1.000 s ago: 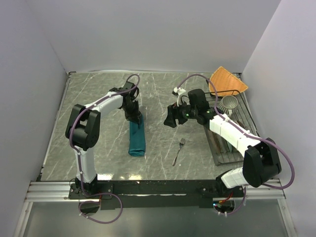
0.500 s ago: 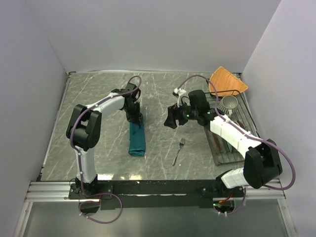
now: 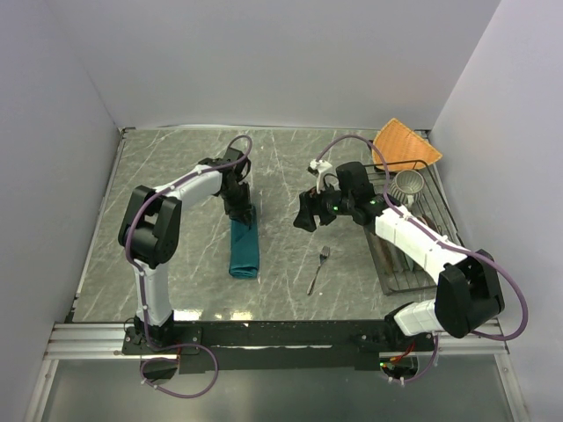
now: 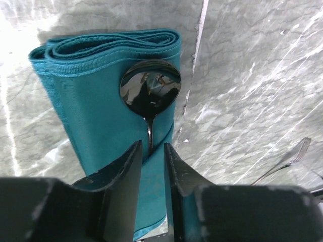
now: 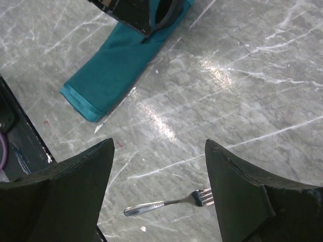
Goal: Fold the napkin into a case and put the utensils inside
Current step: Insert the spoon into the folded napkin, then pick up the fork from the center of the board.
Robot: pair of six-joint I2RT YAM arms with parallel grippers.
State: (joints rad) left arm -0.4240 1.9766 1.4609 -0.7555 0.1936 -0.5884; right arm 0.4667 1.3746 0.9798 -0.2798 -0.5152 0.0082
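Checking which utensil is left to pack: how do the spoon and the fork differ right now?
The spoon is black with a round bowl; the fork is silver with tines. The spoon rests on the folded napkin, its handle between the slightly parted fingers of the left gripper; the fork lies on the bare table, apart from the napkin, with no gripper touching it. Both are slim utensils.

I am seeing the napkin (image 3: 244, 249) lying on the desk (image 3: 176, 167) left of centre, with the spoon (image 4: 150, 91) resting on top of it. The fork (image 3: 318, 269) is lying on the desk to the napkin's right, well apart from it.
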